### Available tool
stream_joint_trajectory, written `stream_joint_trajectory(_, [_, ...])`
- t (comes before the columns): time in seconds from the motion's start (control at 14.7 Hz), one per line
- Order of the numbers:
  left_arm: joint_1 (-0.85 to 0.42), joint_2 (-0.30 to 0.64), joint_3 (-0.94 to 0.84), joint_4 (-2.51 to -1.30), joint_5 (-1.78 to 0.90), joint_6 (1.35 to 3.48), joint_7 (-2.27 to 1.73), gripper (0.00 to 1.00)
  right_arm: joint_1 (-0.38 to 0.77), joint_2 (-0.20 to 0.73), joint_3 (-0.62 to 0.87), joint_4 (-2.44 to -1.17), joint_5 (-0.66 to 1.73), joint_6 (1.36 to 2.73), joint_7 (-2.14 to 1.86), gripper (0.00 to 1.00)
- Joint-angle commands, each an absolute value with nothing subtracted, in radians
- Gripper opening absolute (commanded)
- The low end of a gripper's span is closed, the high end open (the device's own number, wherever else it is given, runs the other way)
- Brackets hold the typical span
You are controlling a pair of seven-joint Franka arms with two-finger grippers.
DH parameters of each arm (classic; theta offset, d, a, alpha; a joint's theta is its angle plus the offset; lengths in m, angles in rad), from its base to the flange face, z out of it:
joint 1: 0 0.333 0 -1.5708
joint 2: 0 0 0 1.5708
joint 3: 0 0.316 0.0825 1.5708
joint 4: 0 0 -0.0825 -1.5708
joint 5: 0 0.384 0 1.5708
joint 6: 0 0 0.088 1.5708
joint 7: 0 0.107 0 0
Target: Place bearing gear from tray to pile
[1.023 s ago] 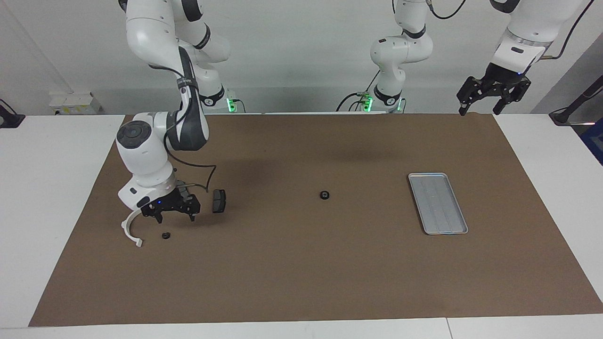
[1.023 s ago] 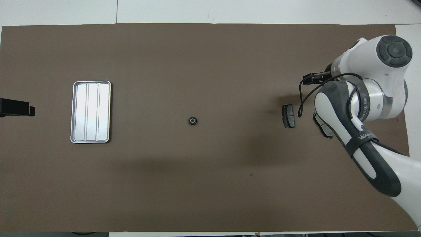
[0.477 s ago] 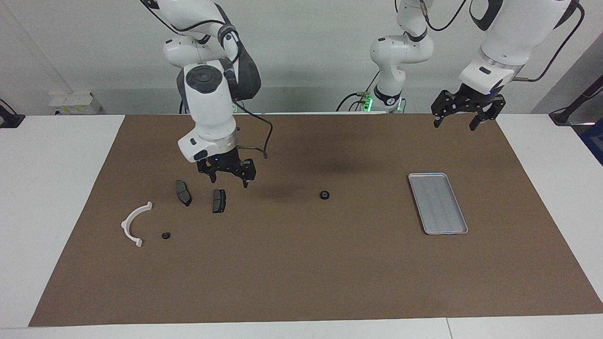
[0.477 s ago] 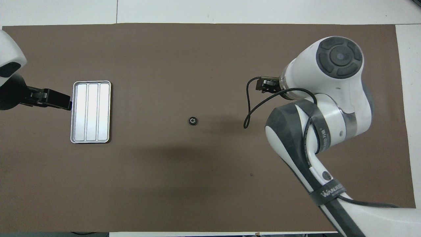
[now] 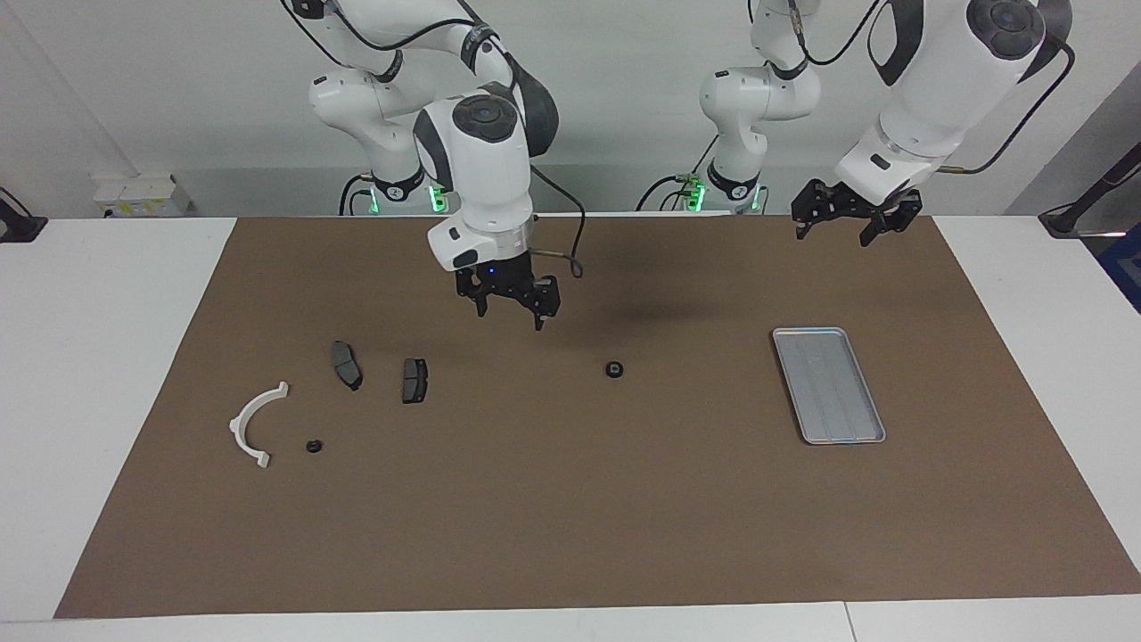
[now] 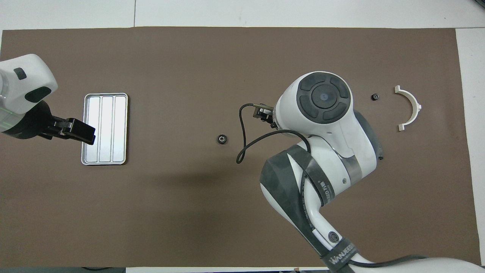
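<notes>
The silver-grey tray (image 5: pixel 829 385) lies empty toward the left arm's end of the mat and also shows in the overhead view (image 6: pixel 105 129). One black bearing gear (image 5: pixel 613 368) lies on the mat at mid-table (image 6: pixel 221 138). The pile is a white arc (image 5: pixel 252 426), two dark brake pads (image 5: pixel 346 364) (image 5: pixel 414 379) and a second small gear (image 5: pixel 313 446). My right gripper (image 5: pixel 510 316) is open and empty, raised over the mat between the pads and the middle gear. My left gripper (image 5: pixel 831 234) is open and empty, raised over the mat near the tray.
A brown mat (image 5: pixel 570 535) covers the table, with white table edges around it. In the overhead view the right arm (image 6: pixel 322 125) hides both brake pads, while the white arc (image 6: pixel 410 107) and the small gear (image 6: pixel 374 97) show beside it.
My right gripper has risen from the pile and moved toward mid-table, uncovering the arc. My left gripper has moved in toward the tray. The parts on the mat have not moved.
</notes>
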State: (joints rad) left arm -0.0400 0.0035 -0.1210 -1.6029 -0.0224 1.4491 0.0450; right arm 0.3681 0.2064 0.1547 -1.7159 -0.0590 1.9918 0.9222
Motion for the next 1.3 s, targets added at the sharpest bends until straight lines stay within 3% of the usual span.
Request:
stream_joint_trajectory(0.0, [-0.046, -0.021, -0.110, -1.637, -0.025, 1.453, 0.041, 1.00, 0.376, 0.259, 0.202, -1.668, -0.048, 1.999, 1.024, 1.00])
stream_joint_trajectory(0.55, [-0.034, -0.017, -0.104, -1.637, -0.008, 1.489, 0.041, 1.00, 0.459, 0.400, 0.199, -1.568, -0.061, 1.984, 1.063, 1.00])
stream_joint_trajectory(0.89, [-0.032, -0.017, -0.100, -1.638, -0.008, 1.499, 0.040, 1.00, 0.537, 0.570, 0.198, -1.434, -0.165, 1.970, 1.175, 1.00])
stream_joint_trajectory(1.23, [-0.025, -0.017, -0.097, -1.640, -0.008, 1.503, 0.041, 1.00, 0.572, 0.678, 0.195, -1.355, -0.202, 1.999, 1.212, 1.00])
